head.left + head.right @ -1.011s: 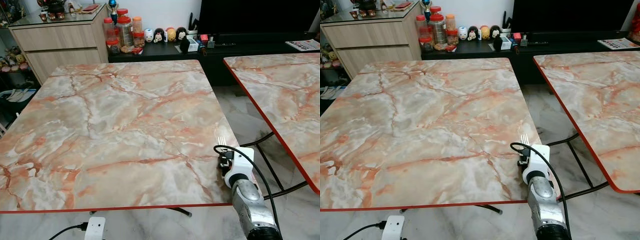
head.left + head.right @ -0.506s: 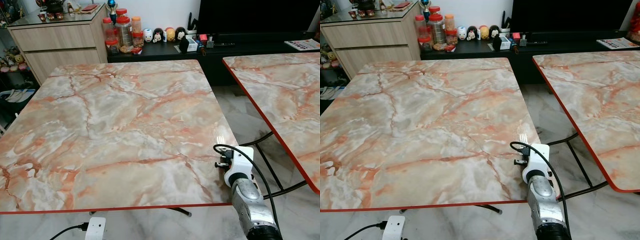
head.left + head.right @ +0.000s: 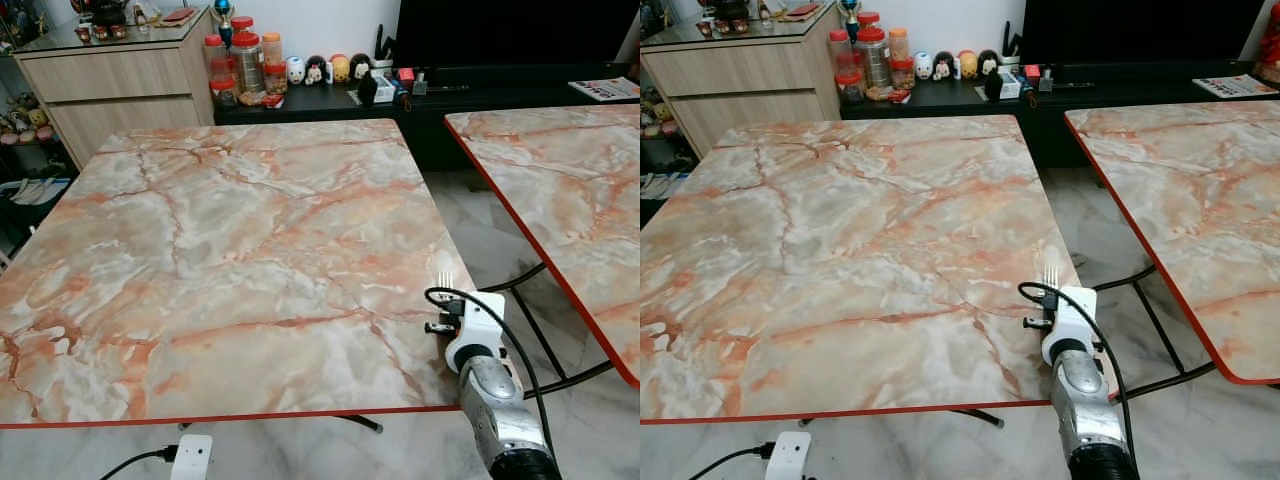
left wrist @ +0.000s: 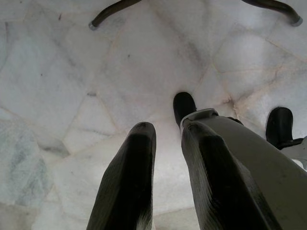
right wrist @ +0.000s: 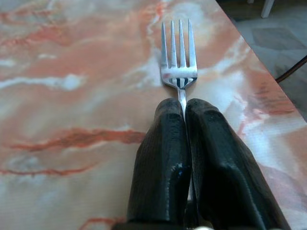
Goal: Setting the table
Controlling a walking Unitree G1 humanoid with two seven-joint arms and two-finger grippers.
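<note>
- the right gripper [image 5: 184, 108] has its 2 black fingers [image 5: 160, 158] pressed together on the handle of a silver fork [image 5: 178, 57], holding it by the neck just behind the tines.
- the fork's 4 tines point away from the gripper and sit low over the marble-patterned table [image 3: 230, 250]; whether they touch the top cannot be told.
- in the head views the fork's tines [image 3: 445, 281] show just past the white wrist housing, over the table's right edge near its front right corner.
- the right arm [image 3: 495, 410] comes up from below the table's red front rim, with a black cable looped over its wrist.
- the left gripper [image 4: 168, 132] hangs idle, pointing at the pale marble floor [image 4: 72, 72]; its 2 fingers stand slightly apart and hold nothing.
- a second marble-patterned table [image 3: 570, 190] stands well apart on the right.
- a wooden sideboard [image 3: 120, 85] and a low black cabinet [image 3: 330, 100] with jars and small figures stand behind the tables.
</note>
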